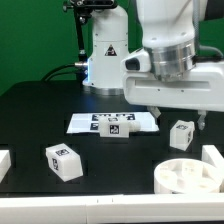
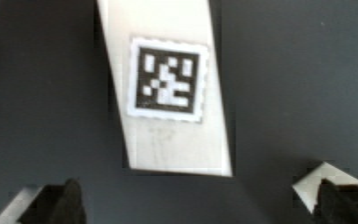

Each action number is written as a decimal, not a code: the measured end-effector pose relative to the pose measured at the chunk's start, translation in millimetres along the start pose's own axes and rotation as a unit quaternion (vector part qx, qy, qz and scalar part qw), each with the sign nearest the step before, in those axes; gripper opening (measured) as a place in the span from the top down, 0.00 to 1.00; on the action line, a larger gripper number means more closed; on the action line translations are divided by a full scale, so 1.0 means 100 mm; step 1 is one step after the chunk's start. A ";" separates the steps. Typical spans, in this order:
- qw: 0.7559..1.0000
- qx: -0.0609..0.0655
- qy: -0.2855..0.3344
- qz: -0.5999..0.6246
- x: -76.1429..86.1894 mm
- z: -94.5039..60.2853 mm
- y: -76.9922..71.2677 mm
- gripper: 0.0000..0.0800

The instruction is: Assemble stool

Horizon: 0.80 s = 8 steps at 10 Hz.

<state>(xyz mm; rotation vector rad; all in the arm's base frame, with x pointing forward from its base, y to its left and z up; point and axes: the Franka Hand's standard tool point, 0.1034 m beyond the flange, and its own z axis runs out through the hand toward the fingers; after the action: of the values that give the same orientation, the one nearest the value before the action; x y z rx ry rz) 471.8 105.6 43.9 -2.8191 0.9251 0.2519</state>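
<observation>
No leg (image 1: 65, 160) is fitted yet: I see them loose on the table (image 1: 30, 120), seat (image 1: 190, 178) bare at near right. My claw (image 1: 168, 114) hangs wide, holding nothing.

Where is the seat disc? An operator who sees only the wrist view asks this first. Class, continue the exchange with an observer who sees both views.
Observer: The seat disc lies at the front, toward the exterior view's right.
Operator: Any loose leg?
Observer: One leg lies alone toward the exterior view's left.
Operator: How does the hand stand?
Observer: The hand hovers open above the table, touching nothing.
</observation>
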 end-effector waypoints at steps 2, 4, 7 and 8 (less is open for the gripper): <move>0.991 0.010 -0.127 0.040 0.04 -0.01 -0.01 0.19; 0.982 0.006 -0.187 0.038 0.04 0.00 0.00 0.19; 0.962 0.002 -0.273 0.018 0.00 0.10 0.08 0.19; 0.947 0.002 -0.321 0.000 -0.02 0.17 0.10 0.19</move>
<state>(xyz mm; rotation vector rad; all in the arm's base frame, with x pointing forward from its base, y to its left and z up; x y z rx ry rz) 462.8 102.1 27.1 -2.4500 0.7551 1.0794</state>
